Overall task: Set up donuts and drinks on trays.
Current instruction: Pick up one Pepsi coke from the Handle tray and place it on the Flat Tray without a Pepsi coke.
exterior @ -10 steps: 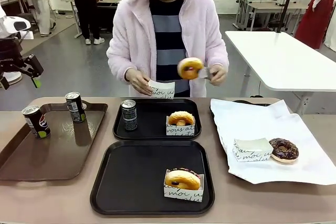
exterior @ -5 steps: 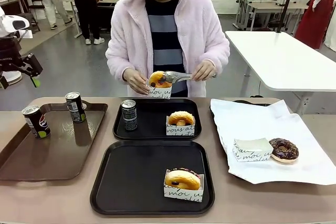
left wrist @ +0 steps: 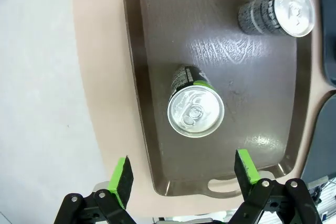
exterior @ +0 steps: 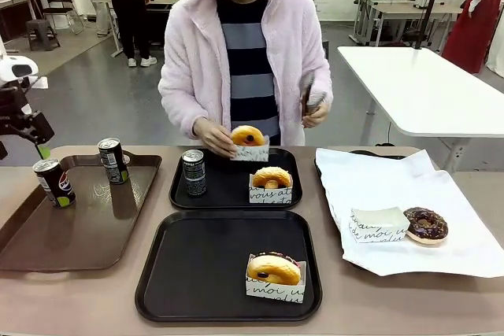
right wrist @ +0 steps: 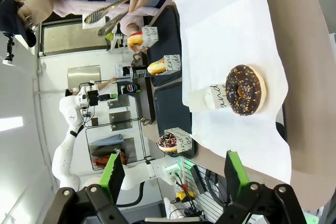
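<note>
While the person's hand (exterior: pixel 211 133) holds a donut (exterior: pixel 247 135), left gripper (left wrist: pixel 184 169) hangs spread above the mid-frame green-banded can (left wrist: pixel 195 109). Centre over it before descending

The tan counter (exterior: pixel 79 304) is carrying four things directly. A brown tray (exterior: pixel 87 230) is lying at the robot's left side, set at a slant. In the middle, the far black tray (exterior: pixel 228 190) and the near black tray (exterior: pixel 205 261) are sitting just beside each other, their edges almost touching. A creased white paper (exterior: pixel 378 182) is spreading over the right side, with something dark peeking out beneath its far edge.
</note>
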Controlling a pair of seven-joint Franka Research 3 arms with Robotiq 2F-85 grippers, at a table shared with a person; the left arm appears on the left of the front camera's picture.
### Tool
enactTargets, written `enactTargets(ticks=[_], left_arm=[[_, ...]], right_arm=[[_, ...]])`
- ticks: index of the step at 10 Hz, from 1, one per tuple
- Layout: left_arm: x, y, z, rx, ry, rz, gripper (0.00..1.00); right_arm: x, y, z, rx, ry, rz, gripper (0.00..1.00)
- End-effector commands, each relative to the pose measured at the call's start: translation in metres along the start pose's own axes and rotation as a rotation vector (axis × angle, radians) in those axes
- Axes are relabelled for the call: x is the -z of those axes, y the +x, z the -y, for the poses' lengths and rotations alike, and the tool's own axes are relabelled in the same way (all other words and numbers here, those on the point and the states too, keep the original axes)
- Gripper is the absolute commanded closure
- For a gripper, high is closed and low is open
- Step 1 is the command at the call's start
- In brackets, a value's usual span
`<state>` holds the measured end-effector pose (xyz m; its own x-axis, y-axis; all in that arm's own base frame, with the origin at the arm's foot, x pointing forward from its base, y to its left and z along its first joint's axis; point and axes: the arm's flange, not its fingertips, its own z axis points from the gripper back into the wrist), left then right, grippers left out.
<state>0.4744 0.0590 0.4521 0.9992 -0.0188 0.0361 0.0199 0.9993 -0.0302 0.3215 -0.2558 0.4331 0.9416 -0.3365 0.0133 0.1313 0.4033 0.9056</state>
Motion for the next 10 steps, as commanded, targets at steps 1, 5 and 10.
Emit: enactTargets(ticks=[1, 5, 10], left_arm=[[0.012, 0.0, -0.003, 0.012, -0.051, 0.013, 0.0], [0.018, 0.01, 0.004, -0.002, -0.091, 0.055, 0.0], [0.047, 0.035, 0.009, -0.03, -0.033, 0.058, 0.0]], right_arm=[[0.001, 0.0, 0.001, -0.01, 0.018, 0.005, 0.0], [0.001, 0.0, 0.001, -0.01, 0.018, 0.005, 0.0], [0.001, 0.0, 0.001, -0.01, 0.018, 0.005, 0.0]])
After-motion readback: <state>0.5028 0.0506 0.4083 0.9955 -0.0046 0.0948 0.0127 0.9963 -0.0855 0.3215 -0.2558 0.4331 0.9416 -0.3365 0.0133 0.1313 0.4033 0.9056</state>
